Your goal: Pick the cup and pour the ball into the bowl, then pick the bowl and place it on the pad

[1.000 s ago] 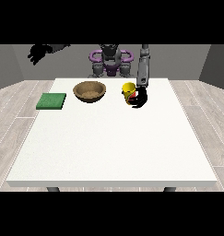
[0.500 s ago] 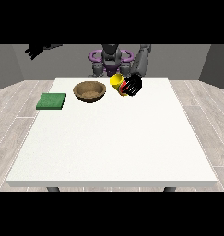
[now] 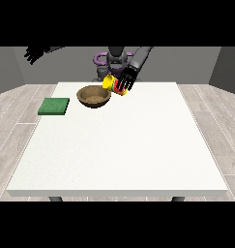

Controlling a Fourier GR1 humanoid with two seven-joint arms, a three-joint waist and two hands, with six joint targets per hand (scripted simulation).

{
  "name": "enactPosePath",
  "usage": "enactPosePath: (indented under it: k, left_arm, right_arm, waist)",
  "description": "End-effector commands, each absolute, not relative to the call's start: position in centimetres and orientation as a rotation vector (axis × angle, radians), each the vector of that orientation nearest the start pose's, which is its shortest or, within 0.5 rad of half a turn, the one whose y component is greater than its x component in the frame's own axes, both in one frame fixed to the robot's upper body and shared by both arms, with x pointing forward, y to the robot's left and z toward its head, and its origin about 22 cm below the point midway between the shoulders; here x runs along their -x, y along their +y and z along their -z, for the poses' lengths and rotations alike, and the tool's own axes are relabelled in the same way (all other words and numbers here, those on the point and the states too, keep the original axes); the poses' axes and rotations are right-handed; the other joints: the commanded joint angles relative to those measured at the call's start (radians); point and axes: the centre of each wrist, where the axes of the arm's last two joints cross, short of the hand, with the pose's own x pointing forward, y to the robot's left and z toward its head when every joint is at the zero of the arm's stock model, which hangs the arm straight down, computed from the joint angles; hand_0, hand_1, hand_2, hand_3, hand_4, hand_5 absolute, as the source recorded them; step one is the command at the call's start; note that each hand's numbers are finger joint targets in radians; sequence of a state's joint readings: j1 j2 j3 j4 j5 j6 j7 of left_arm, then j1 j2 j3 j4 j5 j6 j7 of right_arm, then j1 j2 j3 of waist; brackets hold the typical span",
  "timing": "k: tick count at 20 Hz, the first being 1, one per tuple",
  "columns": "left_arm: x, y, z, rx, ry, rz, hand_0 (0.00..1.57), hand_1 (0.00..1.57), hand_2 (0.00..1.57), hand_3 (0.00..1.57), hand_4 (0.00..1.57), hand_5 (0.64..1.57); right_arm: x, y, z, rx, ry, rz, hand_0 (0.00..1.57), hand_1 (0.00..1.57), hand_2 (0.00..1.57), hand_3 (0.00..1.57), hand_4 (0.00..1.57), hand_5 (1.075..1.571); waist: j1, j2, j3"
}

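Observation:
A yellow cup (image 3: 109, 82) hangs tilted in the air just right of the brown bowl (image 3: 94, 96), its mouth turned toward the bowl. The hand at the view's right (image 3: 125, 82) has its fingers curled round the cup, and something red shows between those fingers. The ball itself I cannot make out. The bowl stands on the white table (image 3: 119, 140) near the far edge. A green pad (image 3: 54, 106) lies flat at the table's left side. The hand at the view's left (image 3: 34, 53) is raised high, far left, away from everything.
The robot's torso (image 3: 116, 60) stands behind the table's far edge. White table surface stretches from the bowl toward the near edge.
The cup has been lifted off the table and carried left toward the bowl, tipping over as it went. The raised hand at the left barely shifted.

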State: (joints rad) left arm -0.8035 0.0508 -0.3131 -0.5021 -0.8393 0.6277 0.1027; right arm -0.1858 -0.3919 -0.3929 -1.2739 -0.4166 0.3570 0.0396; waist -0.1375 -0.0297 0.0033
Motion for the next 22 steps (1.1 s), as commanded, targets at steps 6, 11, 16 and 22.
enactPosePath:
  k: [6, 11, 16, 22]
  left_arm:
    - [-39.8, 6.3, -2.2, -1.333, -1.427, 1.244, 1.35, 1.35, 1.57, 1.57, 1.36, 1.563]
    - [-39.7, 5.5, -2.3, -1.524, -1.300, 1.450, 1.45, 1.45, 1.57, 1.57, 1.09, 1.569]
    - [-38.7, 2.7, -4.2, -1.633, -1.249, 1.551, 0.41, 0.41, 1.34, 1.55, 1.02, 1.571]
    - [-36.7, 0.9, -4.8, -1.585, -1.194, 1.702, 0.00, 0.00, 1.14, 1.57, 1.12, 1.571]
  right_arm:
    - [-28.1, -42.0, -3.8, -0.068, -1.575, 0.120, 0.00, 0.00, 0.00, 0.13, 0.69, 1.554]
    - [-27.3, -40.9, -1.5, -0.063, -1.540, 0.097, 0.00, 0.00, 0.00, 0.29, 0.70, 1.555]
    - [-29.3, -39.9, -1.8, -0.110, -1.584, 0.106, 0.00, 0.00, 0.00, 0.33, 0.69, 1.553]
    - [-30.0, -40.9, -3.4, -0.087, -1.559, 0.079, 0.00, 0.00, 0.00, 0.27, 0.69, 1.548]
  waist:
    - [0.007, -0.015, -0.0014]
    - [0.004, -0.047, -0.0016]
    - [-0.037, 0.001, -0.0021]
    - [-0.026, -0.041, -0.0029]
